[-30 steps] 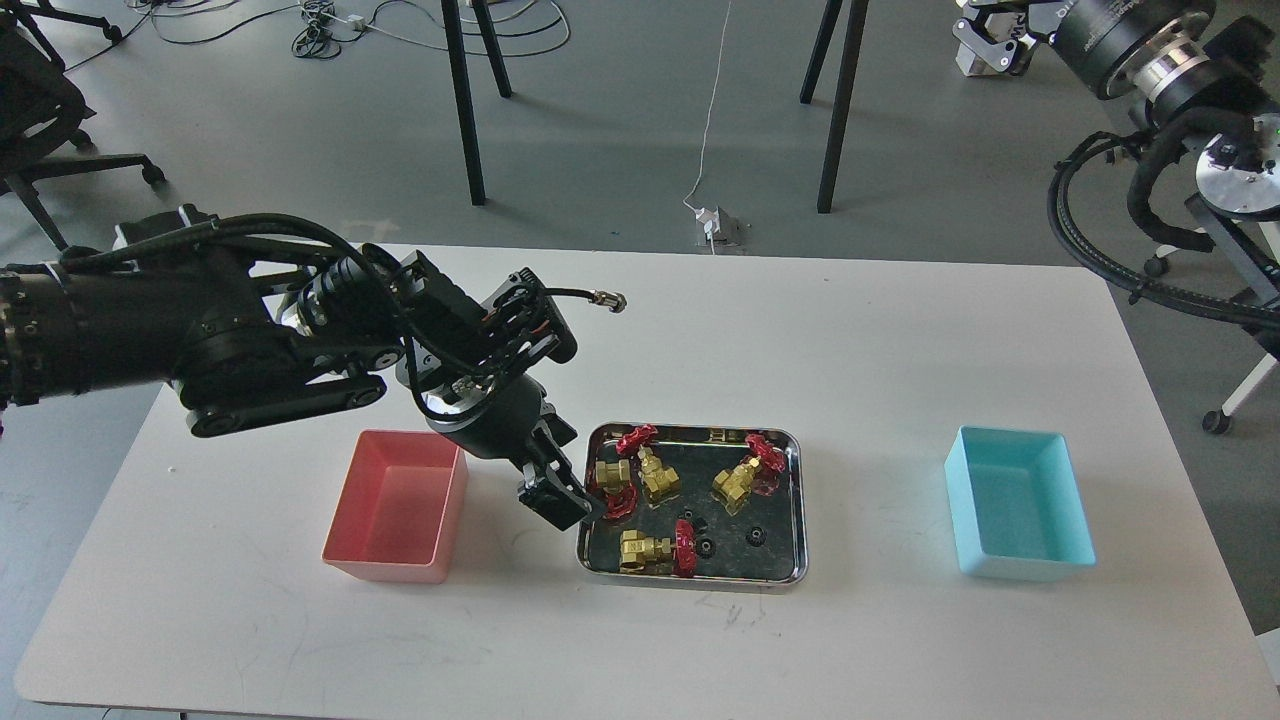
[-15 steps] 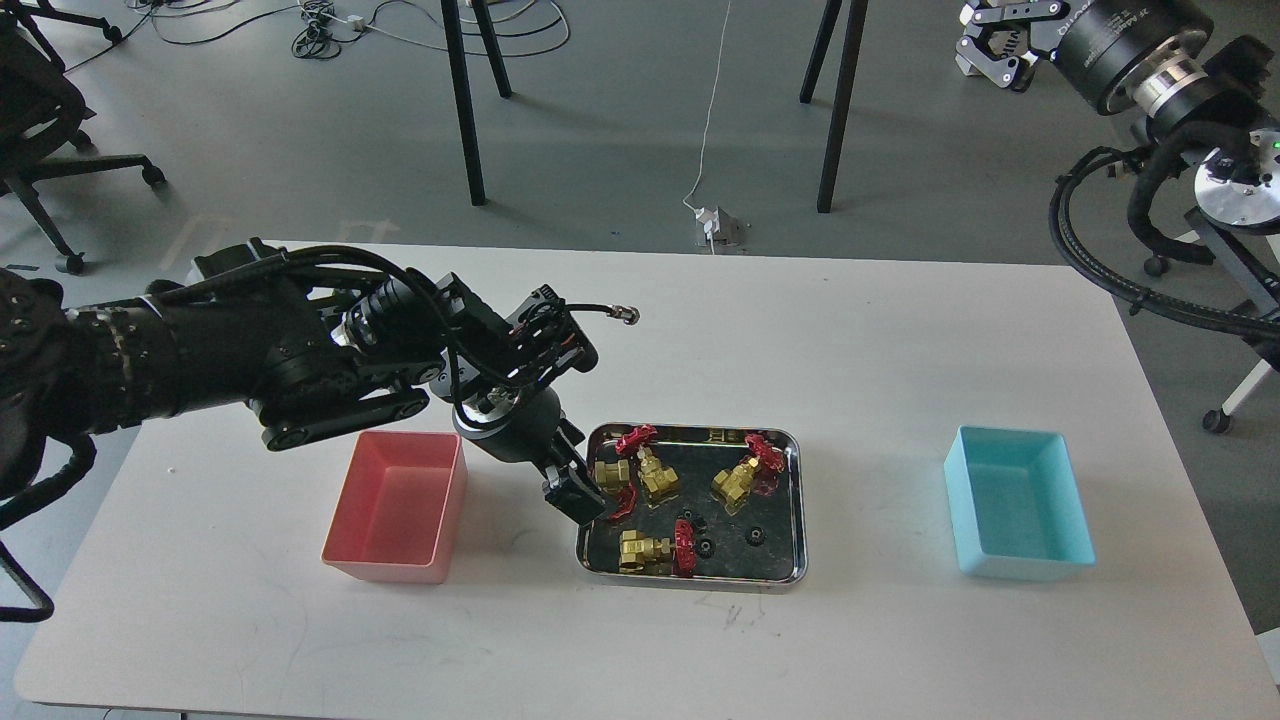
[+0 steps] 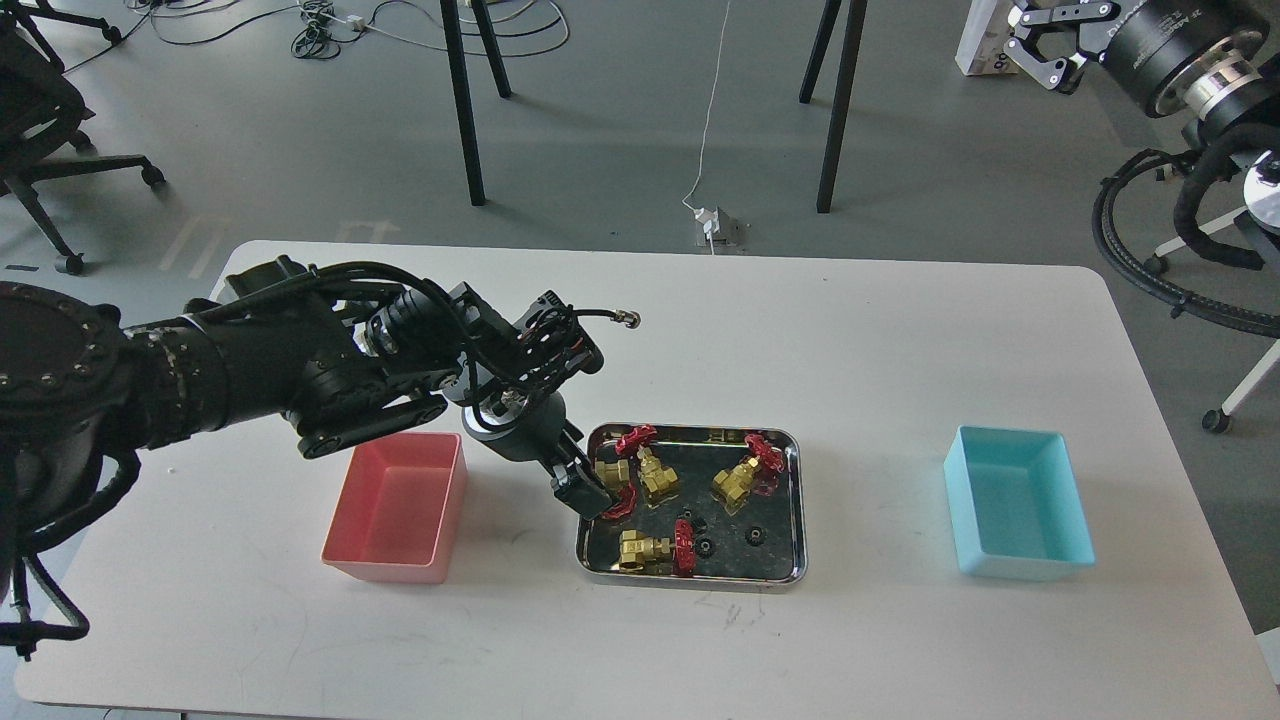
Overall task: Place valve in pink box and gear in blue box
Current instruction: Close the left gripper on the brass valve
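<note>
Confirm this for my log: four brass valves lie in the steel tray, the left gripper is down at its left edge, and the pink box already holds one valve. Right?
Not quite. The head view shows the pink box empty. Four valves do lie in the steel tray, with the left gripper down at its left edge.

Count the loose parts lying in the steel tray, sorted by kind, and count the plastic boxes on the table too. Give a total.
Valves: 4
Gears: 3 that I can make out, small and dark against the steel tray
Plastic boxes: 2, the pink box and the blue box
Total: 9
</note>
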You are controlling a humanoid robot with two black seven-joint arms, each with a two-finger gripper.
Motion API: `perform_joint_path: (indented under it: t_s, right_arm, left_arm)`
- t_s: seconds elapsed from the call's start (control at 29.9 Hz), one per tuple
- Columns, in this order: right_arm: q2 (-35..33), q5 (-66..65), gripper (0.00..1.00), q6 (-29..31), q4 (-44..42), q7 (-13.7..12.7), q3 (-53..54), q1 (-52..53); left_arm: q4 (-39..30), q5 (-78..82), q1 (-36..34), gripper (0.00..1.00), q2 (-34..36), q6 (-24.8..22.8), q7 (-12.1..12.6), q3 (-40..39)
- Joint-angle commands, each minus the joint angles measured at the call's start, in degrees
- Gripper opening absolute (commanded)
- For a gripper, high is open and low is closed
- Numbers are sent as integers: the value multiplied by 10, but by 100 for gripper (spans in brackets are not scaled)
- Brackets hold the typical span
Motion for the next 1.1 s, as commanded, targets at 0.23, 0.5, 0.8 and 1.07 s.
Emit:
perform_joint_path:
  t_s: [0.23,0.5,0.8,1.07]
  right_arm:
    - [-1,0,100,0,2,2,1,-16]
    - [-1,0,100,0,2,3,2,-19]
    - [-1,0,100,0,3,3,2,-29]
    - [-1,1,100,0,3,3,2,-31]
  left_arm:
    - [32,0,11,86,-18,0,0,0]
    - [32,0,21,82,-21,0,0,0]
    - [32,-2,21,82,-21,0,0,-4]
    - [32,-5,22,77,-22,0,0,-8]
